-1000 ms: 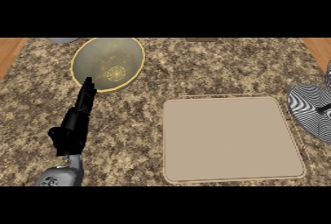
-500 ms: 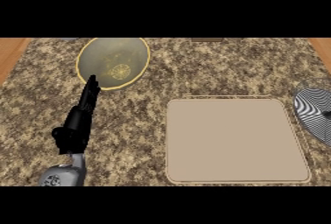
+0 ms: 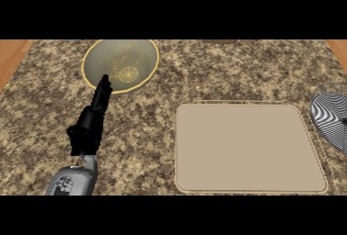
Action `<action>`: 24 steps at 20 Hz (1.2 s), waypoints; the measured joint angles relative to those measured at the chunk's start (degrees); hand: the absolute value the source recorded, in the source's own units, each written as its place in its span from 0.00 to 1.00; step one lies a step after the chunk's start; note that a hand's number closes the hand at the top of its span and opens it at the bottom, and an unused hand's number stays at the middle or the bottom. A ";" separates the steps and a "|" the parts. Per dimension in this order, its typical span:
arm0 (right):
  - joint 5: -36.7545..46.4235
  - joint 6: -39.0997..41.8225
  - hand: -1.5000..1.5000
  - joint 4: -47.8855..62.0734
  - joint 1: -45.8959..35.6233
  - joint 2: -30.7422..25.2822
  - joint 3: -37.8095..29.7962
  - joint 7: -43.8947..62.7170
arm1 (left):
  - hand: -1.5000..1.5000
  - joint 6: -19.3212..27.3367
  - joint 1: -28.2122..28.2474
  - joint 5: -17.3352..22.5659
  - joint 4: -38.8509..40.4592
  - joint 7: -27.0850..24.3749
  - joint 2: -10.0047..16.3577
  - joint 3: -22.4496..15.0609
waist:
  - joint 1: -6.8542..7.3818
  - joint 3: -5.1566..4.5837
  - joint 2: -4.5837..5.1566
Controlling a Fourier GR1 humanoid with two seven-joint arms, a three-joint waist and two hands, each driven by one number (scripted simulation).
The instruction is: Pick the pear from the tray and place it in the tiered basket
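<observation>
our left hand (image 3: 92, 124) stands with fingers straight and pressed together, pointing toward the yellow-rimmed plate (image 3: 139, 50) and holding nothing. we see no pear: the beige tray (image 3: 247, 147) looks bare, and the striped tiered basket (image 3: 332, 117) sits at the right edge. we risk closing on nothing, since the fruit shows nowhere on the surface (image 3: 224, 69). no writing can be read

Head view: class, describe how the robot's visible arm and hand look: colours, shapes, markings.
Only one arm shows. The left hand is black, long and slim, narrowing to its fingertips. A short pale wrist link joins it to a rounded light grey forearm with a small dark round marking. No cables are visible.
</observation>
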 measured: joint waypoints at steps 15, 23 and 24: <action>2.82 -8.03 0.00 23.35 -6.82 6.27 -0.55 -9.26 | 0.50 -0.23 1.63 0.08 -0.41 -1.07 -0.13 0.16 | -0.32 0.03 -0.12; -3.78 -12.25 0.00 28.45 -9.69 7.11 -11.07 -9.39 | 0.50 0.24 1.52 0.30 -0.63 -0.65 -0.24 0.29 | -0.76 0.04 -0.24; -4.36 -12.63 0.00 29.16 -9.63 6.50 -12.67 -9.12 | 0.50 0.33 1.74 0.13 -0.96 -0.43 -0.28 0.15 | -0.82 0.03 -0.26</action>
